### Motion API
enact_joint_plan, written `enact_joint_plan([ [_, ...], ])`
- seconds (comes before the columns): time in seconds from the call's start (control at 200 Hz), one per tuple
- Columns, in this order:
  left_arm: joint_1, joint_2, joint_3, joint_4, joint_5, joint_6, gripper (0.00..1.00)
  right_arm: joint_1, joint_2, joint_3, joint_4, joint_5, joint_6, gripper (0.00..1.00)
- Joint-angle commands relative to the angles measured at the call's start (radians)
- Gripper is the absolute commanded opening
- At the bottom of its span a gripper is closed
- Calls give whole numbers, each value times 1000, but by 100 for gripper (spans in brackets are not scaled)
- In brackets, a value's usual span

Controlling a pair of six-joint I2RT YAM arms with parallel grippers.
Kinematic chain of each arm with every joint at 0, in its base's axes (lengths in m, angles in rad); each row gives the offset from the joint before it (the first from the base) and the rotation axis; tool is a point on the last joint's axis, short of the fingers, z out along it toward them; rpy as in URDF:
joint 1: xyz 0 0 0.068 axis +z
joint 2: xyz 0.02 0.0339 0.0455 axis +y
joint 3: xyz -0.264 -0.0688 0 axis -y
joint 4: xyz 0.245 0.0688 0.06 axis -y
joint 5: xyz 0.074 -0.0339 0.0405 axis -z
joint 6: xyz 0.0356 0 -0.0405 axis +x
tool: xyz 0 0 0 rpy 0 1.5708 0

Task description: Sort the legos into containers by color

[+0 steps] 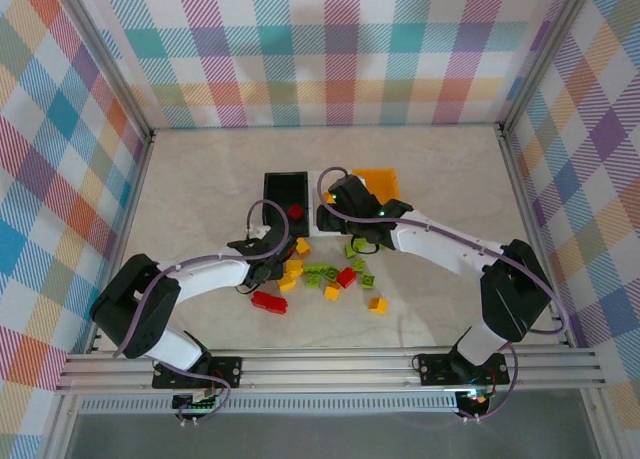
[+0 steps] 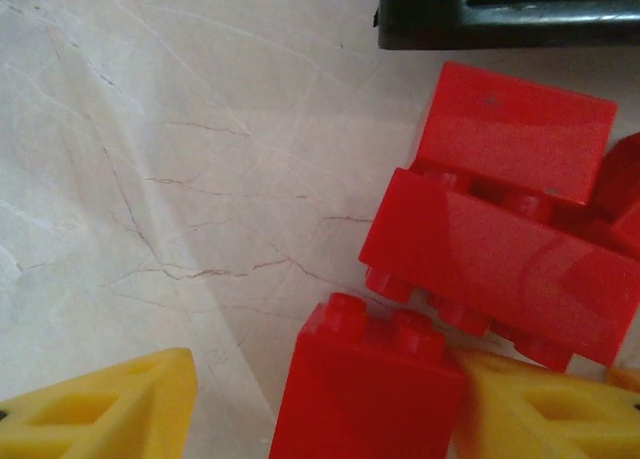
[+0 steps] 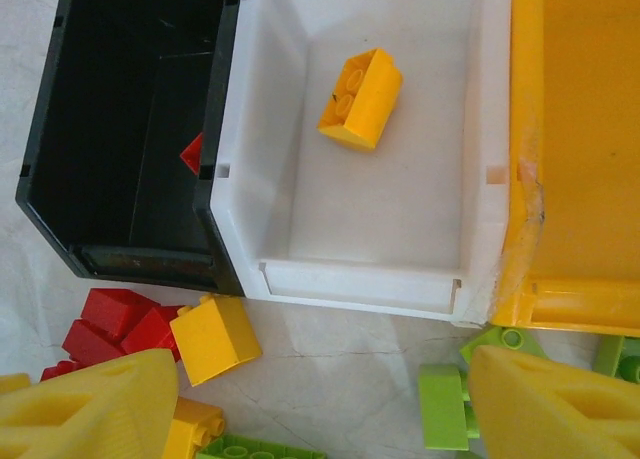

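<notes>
Left tool (image 2: 330, 407) released, red brick (image 2: 372, 384) between its fingers, black bin (image 2: 430, 27) beyond; right tool (image 3: 330, 409) released, empty.

Light: bright, even, soft shadows | Glare: sheen on red bricks (image 2: 500, 249) | Focus: wrist close-ups soft — overhead sharp

I find bare worktop (image 1: 200, 179) wide along its left, right and far edges. Mid-worktop the black bin (image 1: 268, 194), white bin (image 3: 350, 279) and orange bin (image 1: 378, 179) touch in a row; scattered legos (image 1: 318, 272) crowd the near side of them.
</notes>
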Motion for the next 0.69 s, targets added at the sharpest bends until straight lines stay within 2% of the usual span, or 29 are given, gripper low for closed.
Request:
enact_joint_plan([
  [0.0,8,17,18,29,8,7,60,-1,-40,-8,4,30,14,77],
  [0.195,8,33,11,31,8,1,46,-1,-47,-17,4,36,19,77],
  [0.355,8,-79,-1,-17,19,-14,35,-1,-58,-35,1,42,27,77],
  [0.545,4,-275,95,-145,43,-24,32,-2,-104,-109,25,35,57,77],
  [0.69,7,-175,283,-166,35,12,32,-1,-152,-200,43,26,95,77],
])
